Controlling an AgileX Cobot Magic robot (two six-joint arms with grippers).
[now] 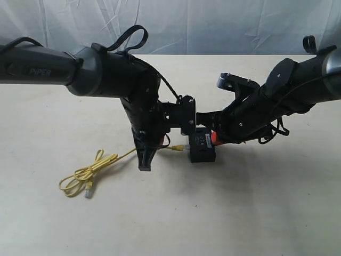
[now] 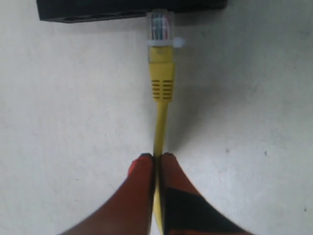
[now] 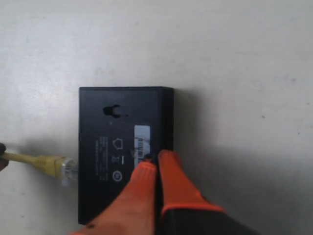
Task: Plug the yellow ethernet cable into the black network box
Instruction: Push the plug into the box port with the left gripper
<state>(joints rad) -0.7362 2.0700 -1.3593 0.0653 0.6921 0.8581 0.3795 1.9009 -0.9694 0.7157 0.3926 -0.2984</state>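
The black network box (image 1: 203,150) lies flat on the table's middle. In the right wrist view the box (image 3: 112,147) shows a white label on top. The yellow ethernet cable (image 2: 160,122) runs straight out of my left gripper (image 2: 156,155), whose orange fingers are shut on the cord a short way behind the plug. The clear plug (image 2: 160,27) has its tip at the box's side wall (image 2: 98,10); how deep it sits I cannot tell. My right gripper (image 3: 156,156) is shut, its fingertips resting on the box's top near one edge.
The rest of the cable lies as a loose looped bundle (image 1: 85,176) on the table to the left, its other plug (image 1: 88,189) beside it. A white wrinkled cloth backdrop (image 1: 213,26) hangs behind the table.
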